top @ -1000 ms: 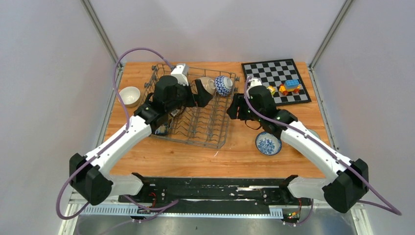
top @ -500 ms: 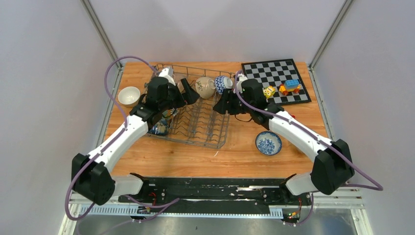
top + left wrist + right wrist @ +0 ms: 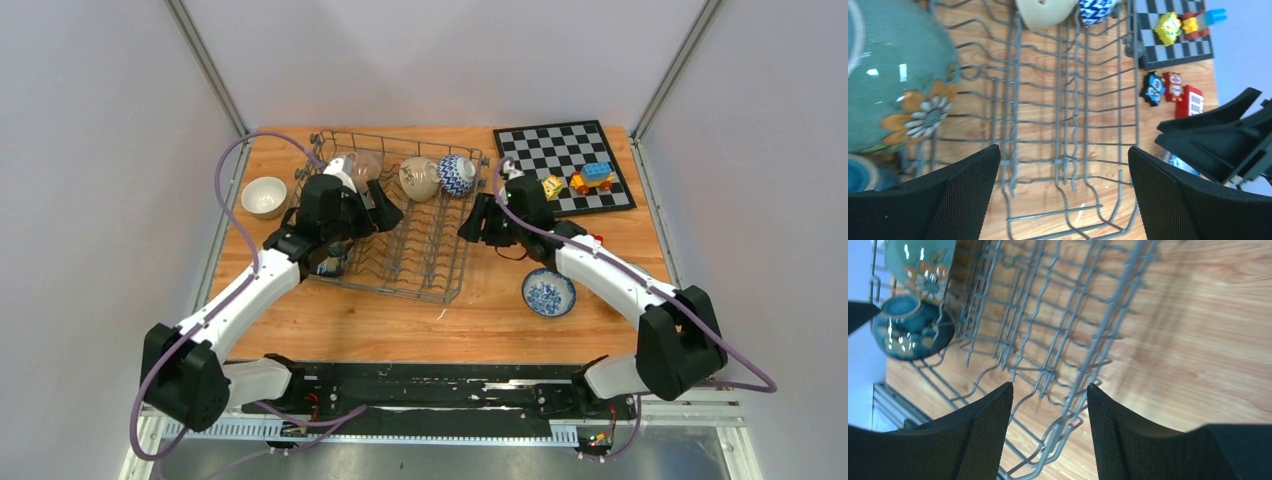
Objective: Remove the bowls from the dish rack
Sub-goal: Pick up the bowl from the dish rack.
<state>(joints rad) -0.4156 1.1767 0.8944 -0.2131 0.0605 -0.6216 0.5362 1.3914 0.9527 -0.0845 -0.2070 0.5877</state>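
The grey wire dish rack lies at the back middle of the table. A beige bowl and a blue-and-white patterned bowl stand on edge at its far end. A teal floral bowl sits at its left side, large in the left wrist view. My left gripper is open and empty above the rack's tines. My right gripper is open at the rack's right side, its jaws either side of the rim wire. A small dark blue bowl lies beside the teal one.
A white bowl stands on the table left of the rack. A blue-patterned bowl stands on the table at the right. A chessboard with toy blocks lies at the back right.
My left gripper has drawn back from the beige bowl toward the rack's left middle, open and empty. My right gripper came down near the rack's right rim and is still moving.
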